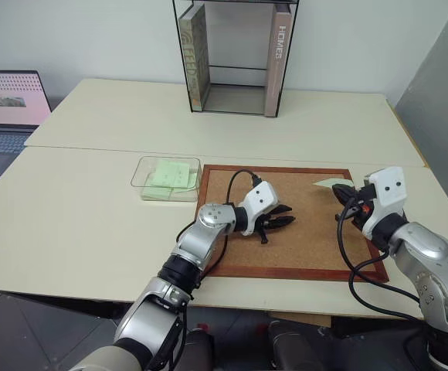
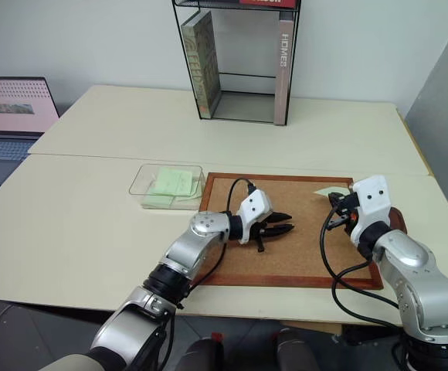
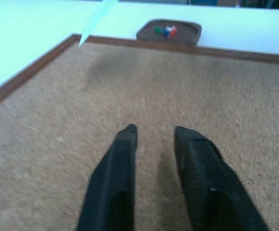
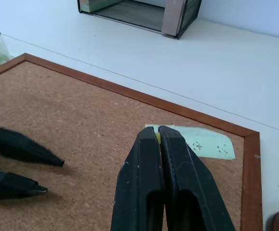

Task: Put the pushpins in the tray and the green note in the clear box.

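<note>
The small pale green rectangular paper note (image 4: 208,143) is held up in the air above the far right part of the large wood-framed cork board (image 1: 309,232). The right gripper (image 4: 158,131) grips the note's edge with its jaws pressed shut; a sliver of yellow shows between the fingertips, which I judge to be the edge of the note held there (too small to confirm). The small dark reddish-brown wooden tray (image 3: 169,32) sits just off the board's right edge and already contains a cluster of coloured pins (image 3: 166,30). The shallow transparent plastic box (image 1: 167,178) stands off the board's left edge, well apart from the note, with pale green slips already inside. The left gripper (image 1: 280,220) hangs over the bare middle of the cork, jaws narrowly parted and holding nothing. Risks: the note, pinched at the very tips of the right gripper, could slip and fall before reaching the box.
</note>
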